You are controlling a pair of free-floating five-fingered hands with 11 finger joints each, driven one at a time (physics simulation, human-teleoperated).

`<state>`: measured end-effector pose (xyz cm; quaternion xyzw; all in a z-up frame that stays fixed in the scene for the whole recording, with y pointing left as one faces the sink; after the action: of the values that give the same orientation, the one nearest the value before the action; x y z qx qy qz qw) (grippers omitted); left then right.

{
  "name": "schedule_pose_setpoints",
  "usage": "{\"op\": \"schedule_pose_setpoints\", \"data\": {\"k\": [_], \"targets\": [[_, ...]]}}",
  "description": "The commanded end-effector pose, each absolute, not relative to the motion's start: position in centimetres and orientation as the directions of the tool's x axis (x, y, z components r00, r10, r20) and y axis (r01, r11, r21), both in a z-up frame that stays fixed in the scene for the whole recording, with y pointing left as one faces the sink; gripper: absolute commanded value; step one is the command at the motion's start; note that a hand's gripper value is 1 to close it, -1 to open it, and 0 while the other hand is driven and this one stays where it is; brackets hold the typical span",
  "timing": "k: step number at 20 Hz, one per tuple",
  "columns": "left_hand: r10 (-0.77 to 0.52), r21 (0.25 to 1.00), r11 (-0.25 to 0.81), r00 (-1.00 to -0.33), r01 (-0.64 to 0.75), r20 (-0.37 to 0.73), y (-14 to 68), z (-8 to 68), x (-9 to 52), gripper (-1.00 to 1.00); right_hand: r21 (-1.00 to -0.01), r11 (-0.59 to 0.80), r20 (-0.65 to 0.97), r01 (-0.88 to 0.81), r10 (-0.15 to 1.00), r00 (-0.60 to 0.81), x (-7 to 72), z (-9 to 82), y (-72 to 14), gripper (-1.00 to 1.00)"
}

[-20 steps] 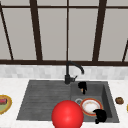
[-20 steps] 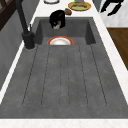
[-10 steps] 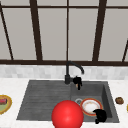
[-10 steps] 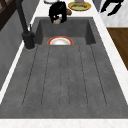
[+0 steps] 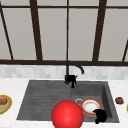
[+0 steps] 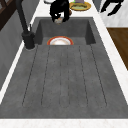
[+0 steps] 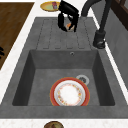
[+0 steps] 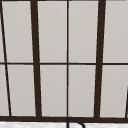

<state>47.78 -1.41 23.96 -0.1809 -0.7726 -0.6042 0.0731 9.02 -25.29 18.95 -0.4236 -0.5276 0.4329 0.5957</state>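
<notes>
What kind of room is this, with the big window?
It looks like a kitchen. There is a dark sink with a black faucet under the window, and a red-rimmed plate lies in the basin.

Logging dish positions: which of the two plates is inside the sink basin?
The red-rimmed plate with a white centre, flat on the basin floor by the drain; the yellow-rimmed plate sits on the counter left of the sink.

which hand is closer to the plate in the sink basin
Right. The right hand hovers at the plate's front right rim, while the left hand hangs farther back beside the faucet.
</notes>
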Motion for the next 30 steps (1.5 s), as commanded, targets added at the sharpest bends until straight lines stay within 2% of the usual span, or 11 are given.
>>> {"op": "schedule_pose_setpoints", "data": {"k": [1,15,30], "targets": [[0.166,0.907,0.214,-0.929,0.362,0.332,0.9,24.7,46.9,1.00,-0.961,0.266,0.262,-0.069,0.963,0.069,9.0,19.0,-25.3,0.00],[0.136,0.909,0.218,-0.933,0.356,0.333,8.8,26.5,44.7,1.00,-0.961,0.266,0.262,-0.069,0.963,0.069,9.0,19.0,-25.3,0.00],[0.160,0.915,0.221,-0.938,0.337,0.306,19.1,25.0,37.7,1.00,-0.961,0.266,0.262,-0.069,0.963,0.069,9.0,19.0,-25.3,0.00]]}}
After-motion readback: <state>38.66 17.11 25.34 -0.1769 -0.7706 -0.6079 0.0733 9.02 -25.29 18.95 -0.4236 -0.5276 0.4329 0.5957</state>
